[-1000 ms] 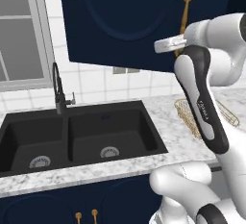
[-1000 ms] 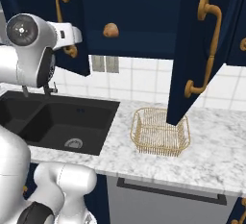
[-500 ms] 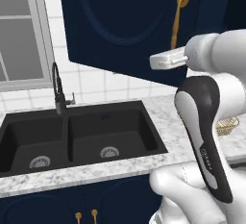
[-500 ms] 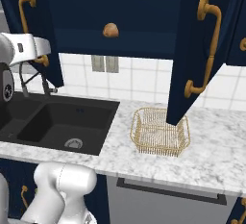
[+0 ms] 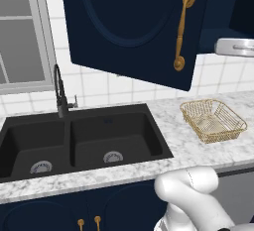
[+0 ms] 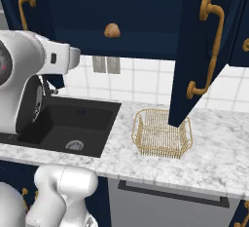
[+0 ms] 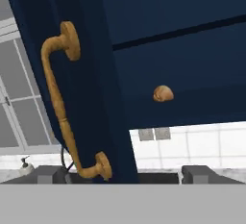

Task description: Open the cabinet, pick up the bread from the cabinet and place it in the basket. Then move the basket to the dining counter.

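— Well, left base view first. What's there?
— The cabinet (image 5: pixel 129 22) door, swung wide open. Under it, the basket (image 5: pixel 224 135) on the marble counter (image 5: pixel 149 168), just right of the black sink (image 5: pixel 84 136). Nothing in the basket yet

— And the right base view?
— The bread (image 6: pixel 112 30), small, round and brown. Up high on the cabinet shelf, above the right end of the sink. Basket down on the counter, lower and to the right of the bread. White arm (image 6: pixel 48 60) to the left of the bread and a bit lower. Hard to tell anything about the fingers from here

— Hand view, then?
— Looks up along the gripper (image 7: pixel 122 175). Fingertips (image 7: pixel 48 174) far apart with nothing between them, so let go and spread wide. Bread ahead and deeper in, above the tips and a little right of the middle. Nearly a ball, no real long side, so probably fine to grab from any side

— Anything in the way?
— Open door and its gold handle (image 7: pixel 60 103), close on the left. Better to go in to the right of those. Can't see the back of the bread or the depth of the shelf
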You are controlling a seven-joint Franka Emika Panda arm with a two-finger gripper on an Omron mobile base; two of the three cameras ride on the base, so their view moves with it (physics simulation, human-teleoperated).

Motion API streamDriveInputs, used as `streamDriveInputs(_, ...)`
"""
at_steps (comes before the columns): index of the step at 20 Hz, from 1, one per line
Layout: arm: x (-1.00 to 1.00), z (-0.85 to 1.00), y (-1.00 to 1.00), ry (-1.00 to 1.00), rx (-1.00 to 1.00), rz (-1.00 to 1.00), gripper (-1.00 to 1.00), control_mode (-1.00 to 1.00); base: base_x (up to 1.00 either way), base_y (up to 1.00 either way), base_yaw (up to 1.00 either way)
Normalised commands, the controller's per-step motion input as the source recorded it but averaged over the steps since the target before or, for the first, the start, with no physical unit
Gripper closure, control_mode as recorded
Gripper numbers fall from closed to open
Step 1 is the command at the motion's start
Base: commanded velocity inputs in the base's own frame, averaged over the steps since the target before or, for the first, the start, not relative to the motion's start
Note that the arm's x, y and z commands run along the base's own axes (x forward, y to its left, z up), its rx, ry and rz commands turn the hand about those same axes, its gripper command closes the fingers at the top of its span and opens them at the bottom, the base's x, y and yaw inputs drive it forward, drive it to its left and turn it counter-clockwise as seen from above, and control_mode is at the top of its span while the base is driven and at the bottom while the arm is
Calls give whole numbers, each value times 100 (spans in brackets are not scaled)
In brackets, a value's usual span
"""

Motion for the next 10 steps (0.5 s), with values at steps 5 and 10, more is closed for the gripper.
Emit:
streamDriveInputs(5,88,0,-94,16,32,-1,-100,-100,0,0,0)
streamDriveInputs(10,100,-35,-21,16,17,3,-100,-100,0,0,0)
